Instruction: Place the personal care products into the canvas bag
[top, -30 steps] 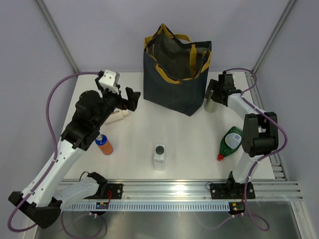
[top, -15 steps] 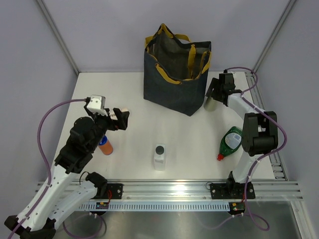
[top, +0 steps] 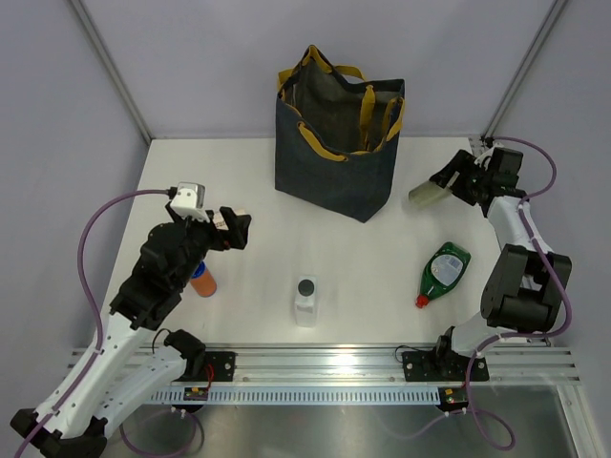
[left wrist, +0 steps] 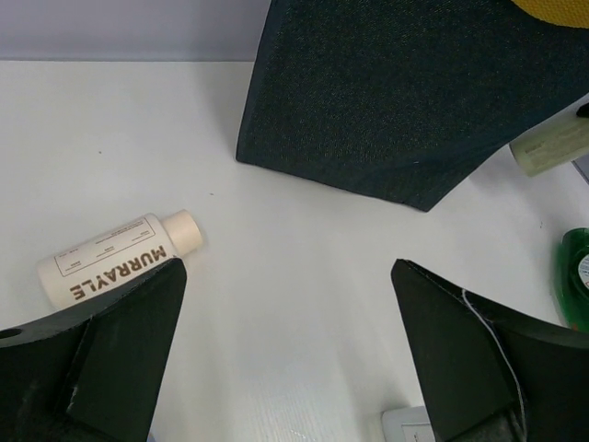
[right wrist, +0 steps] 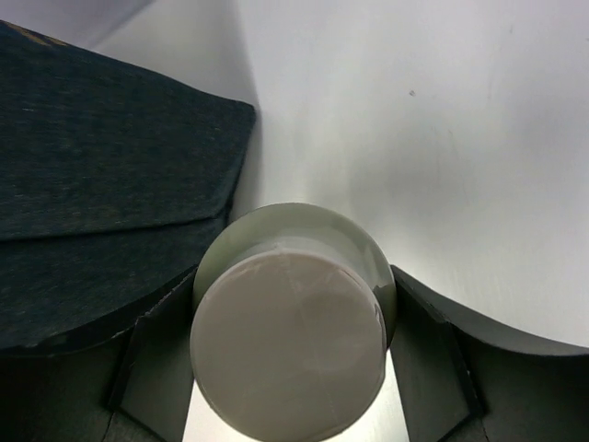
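Label [left wrist: 112, 267] on cream bottle [left wrist: 124, 258], legible from left wrist

Left end effector [left wrist: 287, 276] gapes wide; right end effector [top: 445, 184] is clamped.

A white table [top: 368, 272] edged by a slotted metal rail [top: 325, 362].

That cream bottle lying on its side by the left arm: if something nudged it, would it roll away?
Probably yes: the cream bottle looks round and lies on its side on the smooth white table, so a sideways nudge would likely roll it. It looks like small plastic, so it is probably light.
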Tool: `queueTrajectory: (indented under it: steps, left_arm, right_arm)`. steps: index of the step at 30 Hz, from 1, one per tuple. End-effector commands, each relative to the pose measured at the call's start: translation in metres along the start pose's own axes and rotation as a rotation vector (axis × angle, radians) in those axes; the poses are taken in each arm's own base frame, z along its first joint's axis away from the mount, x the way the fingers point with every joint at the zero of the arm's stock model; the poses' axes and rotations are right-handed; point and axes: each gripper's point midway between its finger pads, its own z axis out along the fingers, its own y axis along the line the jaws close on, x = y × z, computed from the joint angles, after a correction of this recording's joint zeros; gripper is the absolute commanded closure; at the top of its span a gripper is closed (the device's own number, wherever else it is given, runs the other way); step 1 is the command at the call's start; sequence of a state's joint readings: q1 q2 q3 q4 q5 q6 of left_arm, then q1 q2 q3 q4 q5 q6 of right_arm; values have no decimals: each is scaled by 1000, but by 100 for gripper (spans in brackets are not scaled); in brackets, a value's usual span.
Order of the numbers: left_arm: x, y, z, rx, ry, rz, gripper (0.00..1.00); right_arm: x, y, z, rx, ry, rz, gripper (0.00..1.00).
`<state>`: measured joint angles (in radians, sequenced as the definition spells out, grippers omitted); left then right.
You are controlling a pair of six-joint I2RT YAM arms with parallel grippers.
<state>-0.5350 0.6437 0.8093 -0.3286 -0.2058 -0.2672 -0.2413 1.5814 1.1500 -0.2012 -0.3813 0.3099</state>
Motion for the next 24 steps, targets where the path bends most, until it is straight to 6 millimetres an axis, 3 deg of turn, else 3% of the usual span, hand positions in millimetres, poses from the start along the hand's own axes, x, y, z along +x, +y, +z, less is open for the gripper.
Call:
queueTrajectory:
  steps: [1,4,7,11,15,17,19,20,22,23,24]
  left_arm:
    - [-14,-6,3,25,-57,-34,1]
    - [-15,-7,2,27,-58,-36,1]
    - [-17,-8,2,29,-61,-34,1]
    - [-16,-8,3,29,-55,-34,1]
    - [-15,-10,7,37,-48,-36,1]
    - [-15,-11,8,41,-47,-37,1]
    - [-15,-13,10,44,-41,-36,1]
    - [-15,-13,11,45,-39,-39,1]
    - [-15,-15,14,52,-37,-46,1]
    - [-17,-16,15,54,-41,-50,1]
    - [-16,-17,16,57,-37,-57,1]
  right_arm:
    - [-35,72,-39,-336,-85,-40,100]
    - [-48,79,-56,-392,-98,16,100]
    - [-69,103,-88,-465,-125,42,100]
    - [-108,152,-155,-564,-229,2,100]
    - [-129,194,-204,-678,-258,-6,100]
    - [-144,213,-220,-745,-273,20,100]
    - [-152,225,-221,-776,-255,45,100]
    - [-161,241,-235,-806,-283,9,100]
    - [-165,265,-233,-852,-273,-19,100]
    - [-172,285,-249,-885,-298,-61,100]
    - [-176,296,-250,-889,-309,-72,100]
